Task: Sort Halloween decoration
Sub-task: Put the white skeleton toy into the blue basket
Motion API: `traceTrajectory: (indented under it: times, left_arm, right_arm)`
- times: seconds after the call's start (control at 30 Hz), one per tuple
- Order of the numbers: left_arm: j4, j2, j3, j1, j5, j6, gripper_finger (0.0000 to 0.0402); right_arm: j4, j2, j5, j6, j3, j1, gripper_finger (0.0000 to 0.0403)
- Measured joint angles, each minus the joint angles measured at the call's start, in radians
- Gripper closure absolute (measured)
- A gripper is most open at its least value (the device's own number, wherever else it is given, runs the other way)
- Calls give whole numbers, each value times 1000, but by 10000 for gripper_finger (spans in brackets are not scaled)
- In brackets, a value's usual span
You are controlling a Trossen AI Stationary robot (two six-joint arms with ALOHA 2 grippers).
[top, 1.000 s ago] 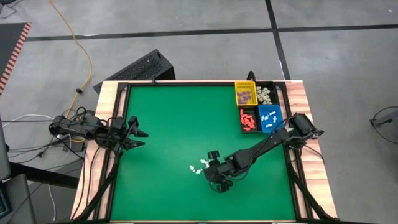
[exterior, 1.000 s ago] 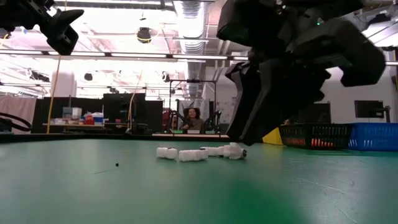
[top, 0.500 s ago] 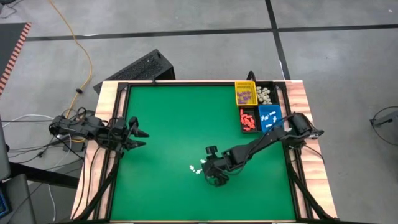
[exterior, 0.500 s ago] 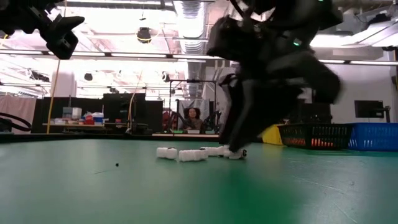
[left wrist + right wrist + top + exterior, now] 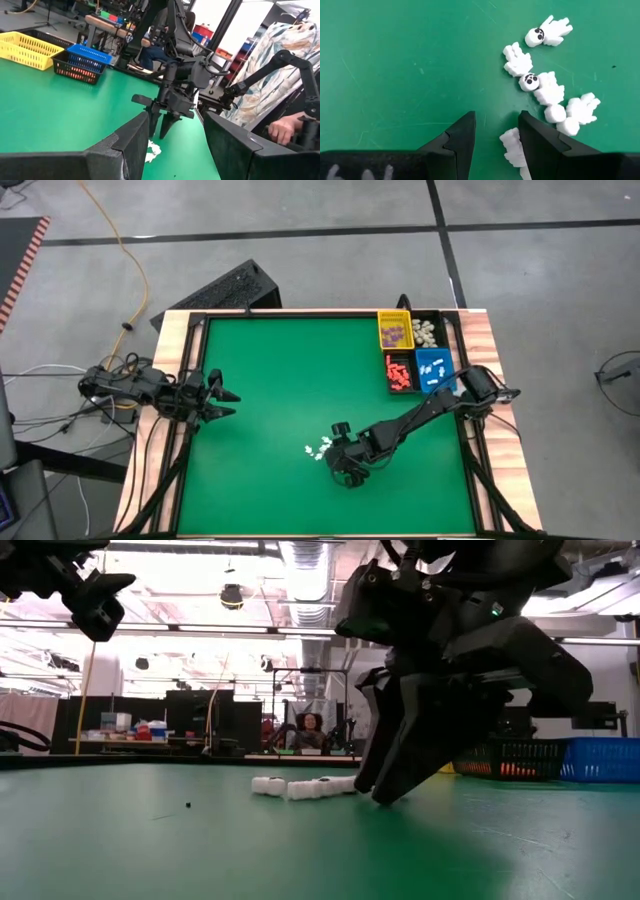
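Note:
Several cream-white skull-faced trinkets point(image 5: 318, 448) lie flat in a small cluster on the green mat; they also show as trinkets point(image 5: 300, 787) in the low view and trinkets point(image 5: 545, 90) in the right wrist view. My right gripper point(image 5: 338, 465) point(image 5: 496, 132) is open and points down, its tips at the mat on the cluster's edge. One white trinket point(image 5: 511, 147) lies in the gap, close by one finger point(image 5: 535, 137). My left gripper point(image 5: 224, 400) point(image 5: 172, 135) waits open near the table's left edge. My right gripper comes from above with open fingers astride one white trinket point(image 5: 510, 145), which lies flat on the mat beside the inner side of one finger. Whether that finger touches it I cannot tell, since the finger hides part of the trinket.
At the table's far right corner stand bins: a yellow bin point(image 5: 394, 331) with purple pieces, a black bin point(image 5: 430, 332) with cream ones, a black bin point(image 5: 399, 373) with red ones and a blue bin point(image 5: 433, 370) with white ones. Bare green mat point(image 5: 270, 370) stretches between the arms.
My right gripper has moved a little toward the table's left and down, onto the edge of the white cluster. The rightmost trinket, which showed in the low view before, is now hidden behind it. The other trinkets have stayed put.

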Motion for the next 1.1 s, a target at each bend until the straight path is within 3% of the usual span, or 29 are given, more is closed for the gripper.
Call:
traceTrajectory:
  times: [0.43,0.77,1.1]
  left_arm:
    - [0,0,0,0,0,-80,221]
    - [0,0,0,0,0,-80,221]
    - [2,0,0,0,0,-80,221]
  right_arm:
    - [-112,-5,-12,67,0,-33,266]
    - [-123,-21,-9,103,-3,-34,391]
    - [-223,-220,116,118,-7,-54,398]
